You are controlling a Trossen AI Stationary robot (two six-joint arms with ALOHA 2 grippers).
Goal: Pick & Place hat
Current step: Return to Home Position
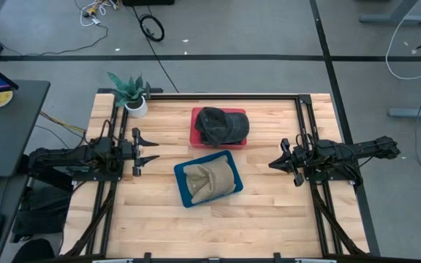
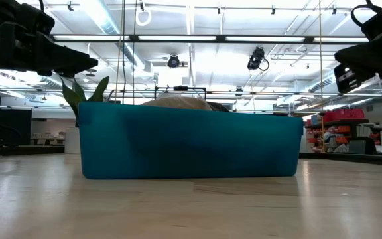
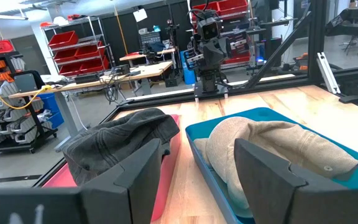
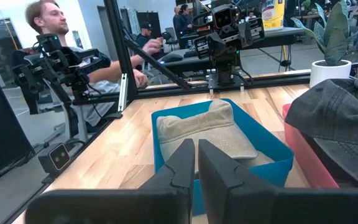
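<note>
Two rectangular plastic bins are seen at the middle of the light wooden bench (image 1: 269,212). A red plastic bin (image 1: 194,131) lies toward the far edge. Black fabric caps (image 1: 221,126) are heaped in it and spill over its rim; their number cannot be told. A blue plastic bin (image 1: 180,187) lies just beside it, nearer the front and turned at a slant. A beige fabric cap (image 1: 209,179) is contained in it, crown up. In the low view the top of that crown is just seen above the blue wall.

The left gripper (image 1: 150,149) is held above the bench at the left side, well apart from both bins and pointed toward them. Its fingers (image 3: 138,177) are partly open, with nothing grasped. The right gripper (image 1: 272,164) is held at the right side, likewise apart from the bins and pointed inward. Its fingers (image 4: 179,168) are pressed together on nothing, as shown in the right wrist view.

A small green plant in a white pot (image 1: 134,98) is placed near the far left corner of the bench. Beyond the bench, a person (image 4: 104,65) is seen in the right wrist view.
</note>
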